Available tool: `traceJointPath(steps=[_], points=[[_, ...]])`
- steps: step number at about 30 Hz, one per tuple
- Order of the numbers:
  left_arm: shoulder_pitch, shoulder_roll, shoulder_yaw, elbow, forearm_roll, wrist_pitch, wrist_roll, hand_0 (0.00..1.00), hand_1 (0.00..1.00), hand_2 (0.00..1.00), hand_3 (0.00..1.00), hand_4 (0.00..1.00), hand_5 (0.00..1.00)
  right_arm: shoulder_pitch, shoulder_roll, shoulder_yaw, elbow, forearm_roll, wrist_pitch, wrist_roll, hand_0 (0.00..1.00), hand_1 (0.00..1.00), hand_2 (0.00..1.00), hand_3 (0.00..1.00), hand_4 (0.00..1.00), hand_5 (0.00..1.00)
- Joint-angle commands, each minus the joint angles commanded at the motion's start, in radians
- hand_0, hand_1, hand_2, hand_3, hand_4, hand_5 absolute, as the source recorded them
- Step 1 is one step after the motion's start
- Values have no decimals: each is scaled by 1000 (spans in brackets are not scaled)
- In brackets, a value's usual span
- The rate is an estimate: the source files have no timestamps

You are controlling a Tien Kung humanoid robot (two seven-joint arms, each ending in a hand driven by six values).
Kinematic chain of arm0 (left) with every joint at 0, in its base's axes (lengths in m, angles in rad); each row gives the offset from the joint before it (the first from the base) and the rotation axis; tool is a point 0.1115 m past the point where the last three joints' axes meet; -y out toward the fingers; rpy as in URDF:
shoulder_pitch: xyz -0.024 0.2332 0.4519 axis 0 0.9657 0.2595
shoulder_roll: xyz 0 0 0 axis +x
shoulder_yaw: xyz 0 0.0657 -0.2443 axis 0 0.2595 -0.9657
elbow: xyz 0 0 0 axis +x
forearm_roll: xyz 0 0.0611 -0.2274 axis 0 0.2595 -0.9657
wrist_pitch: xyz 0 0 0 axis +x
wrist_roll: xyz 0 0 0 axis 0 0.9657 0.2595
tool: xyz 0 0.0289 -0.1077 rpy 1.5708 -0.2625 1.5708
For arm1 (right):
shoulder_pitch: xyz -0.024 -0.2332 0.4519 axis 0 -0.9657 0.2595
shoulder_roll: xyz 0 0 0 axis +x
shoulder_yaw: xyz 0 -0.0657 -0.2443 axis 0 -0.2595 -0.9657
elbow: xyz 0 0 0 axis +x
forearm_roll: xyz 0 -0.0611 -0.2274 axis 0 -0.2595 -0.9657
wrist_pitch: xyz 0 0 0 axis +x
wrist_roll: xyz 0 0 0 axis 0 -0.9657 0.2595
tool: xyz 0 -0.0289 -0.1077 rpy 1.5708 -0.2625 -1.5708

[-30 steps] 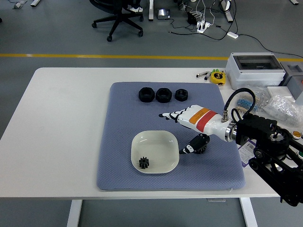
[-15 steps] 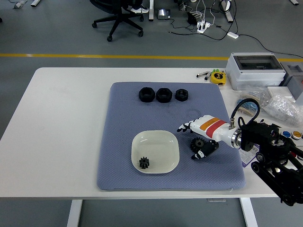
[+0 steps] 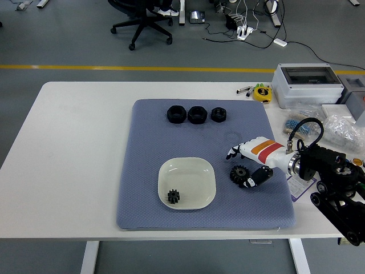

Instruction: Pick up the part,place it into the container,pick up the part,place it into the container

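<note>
A white bowl (image 3: 197,169) sits on the blue-grey mat (image 3: 148,148) and holds a small black gear (image 3: 174,197). A second black gear (image 3: 238,173) lies on the mat just right of the bowl. My right hand (image 3: 242,167) reaches in from the right, with its fingers (image 3: 232,153) spread above the gear and its thumb (image 3: 252,181) close beside it. The hand does not grip the gear. Three black ring-shaped parts (image 3: 197,114) stand in a row at the mat's far edge. My left hand is out of view.
A grey box (image 3: 307,84), a yellow tape measure (image 3: 262,93) and plastic bags (image 3: 342,127) crowd the table's right side. An office chair (image 3: 140,20) stands on the floor beyond the table.
My right hand has drawn back to the right, away from the bowl. The black gear near its thumb now lies on the mat just right of the bowl.
</note>
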Motion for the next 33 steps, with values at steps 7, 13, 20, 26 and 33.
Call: traceJointPath(steps=[7, 13, 20, 26, 33], points=[[-2, 0, 3, 0, -6, 1, -1, 696, 665, 680, 565, 649, 588, -4, -5, -3, -1, 0, 3, 9, 393, 483, 569, 543, 800, 110], [-3, 0, 2, 0, -4, 1, -1, 696, 665, 682, 566, 648, 588, -4, -4, -4, -3, 0, 0, 14, 334, 428, 493, 484, 741, 72], [-2, 0, 3, 0, -5, 0, -1, 696, 665, 680, 565, 648, 588, -6, -6, 0, 1, 0, -14, 16, 225, 349, 422, 452, 824, 2], [-3, 1, 3, 0, -3, 0, -1, 696, 665, 681, 565, 649, 589, -6, -9, 6, 14, 0, -35, 17, 176, 308, 385, 440, 880, 2], [-3, 1, 1, 0, -1, -1, 0, 696, 665, 681, 565, 649, 588, -5, -12, 17, 45, 0, -49, 18, 165, 291, 376, 436, 871, 2]])
